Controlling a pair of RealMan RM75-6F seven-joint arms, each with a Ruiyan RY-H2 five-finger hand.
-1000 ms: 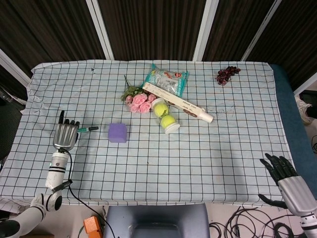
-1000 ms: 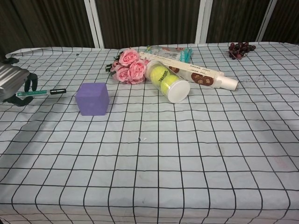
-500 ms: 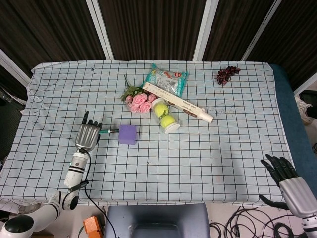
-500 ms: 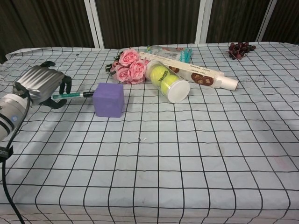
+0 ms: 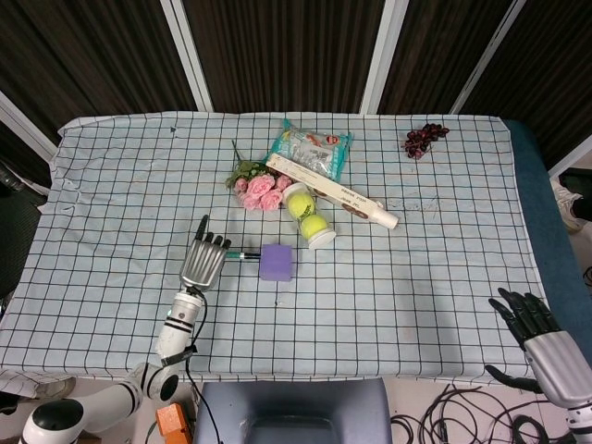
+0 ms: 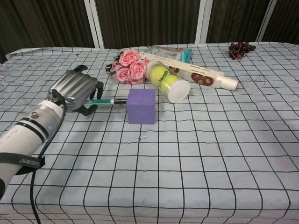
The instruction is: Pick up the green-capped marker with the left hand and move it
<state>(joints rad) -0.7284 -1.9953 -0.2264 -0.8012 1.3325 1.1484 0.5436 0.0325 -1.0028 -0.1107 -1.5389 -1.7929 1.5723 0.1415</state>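
left hand (image 6: pixel 78 91): curled around the green-capped marker (image 6: pixel 108 101), palm down, low over the tabletop (image 6: pixel 196 154); head view shows it left of centre (image 5: pixel 205 262)
green-capped marker: held in left hand, lying roughly level, dark tip end sticks out to the right; green body partly visible, cap itself in plain view; head view same (image 5: pixel 245 256)
marker tip vs cube: tip touches the left face of the purple cube (image 6: pixel 141 106); it has been pushing the cube rightward
purple cube: on the tabletop, centre-left, just in front of the pink roses (image 6: pixel 128 66); head view (image 5: pixel 277 262)
tennis ball tube (image 6: pixel 166 80): lying on its side, right of the roses, two yellow balls inside, white cap toward camera
long box (image 6: pixel 191 72): lying diagonal behind the tube, touching it
snack packet (image 5: pixel 309 148): behind the box, far centre
grapes (image 5: pixel 424 139): far right corner, well apart from the rest
right hand (image 5: pixel 538 335): at near right edge of the tabletop, fingers spread, holds nothing; head view only
step: judged as the move phase, marker already grasped, being carried
next move: probably push the cube further right with the marker, then draw the hand back, marker still held
risk: tip will go on shoving the cube if travel goes on rightward at this height
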